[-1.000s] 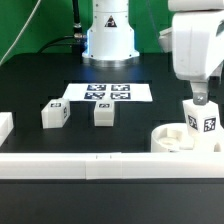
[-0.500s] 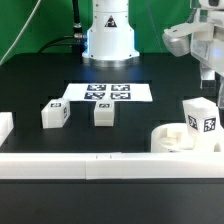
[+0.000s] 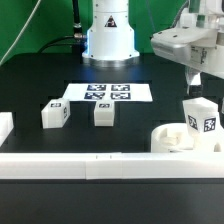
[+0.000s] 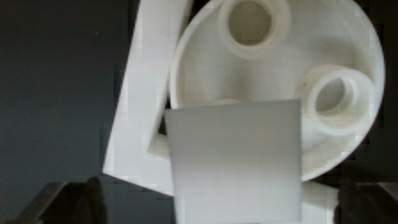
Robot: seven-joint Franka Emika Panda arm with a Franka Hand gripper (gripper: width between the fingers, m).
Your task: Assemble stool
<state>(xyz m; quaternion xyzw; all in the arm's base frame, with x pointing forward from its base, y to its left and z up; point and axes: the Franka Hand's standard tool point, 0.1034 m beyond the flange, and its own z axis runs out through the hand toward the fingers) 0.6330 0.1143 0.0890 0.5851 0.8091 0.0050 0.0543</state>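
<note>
The round white seat (image 3: 170, 139) lies at the exterior view's right, against the front rail. One blocky white leg (image 3: 201, 119) with a tag stands upright on it. My gripper (image 3: 196, 84) hangs just above that leg, open and holding nothing. Two more tagged legs (image 3: 55, 114) (image 3: 103, 113) stand loose on the black table. In the wrist view the seat (image 4: 267, 70) shows its round holes. The upright leg (image 4: 240, 150) sits between my dark fingers (image 4: 68, 203), with a gap on each side of it.
The marker board (image 3: 107, 93) lies flat behind the loose legs. A long white rail (image 3: 90, 166) runs along the front edge, with a white block (image 3: 4, 126) at the exterior view's left. The robot base (image 3: 108, 35) stands at the back.
My gripper has stayed open and turned above the upright leg. The leg stays standing on the seat.
</note>
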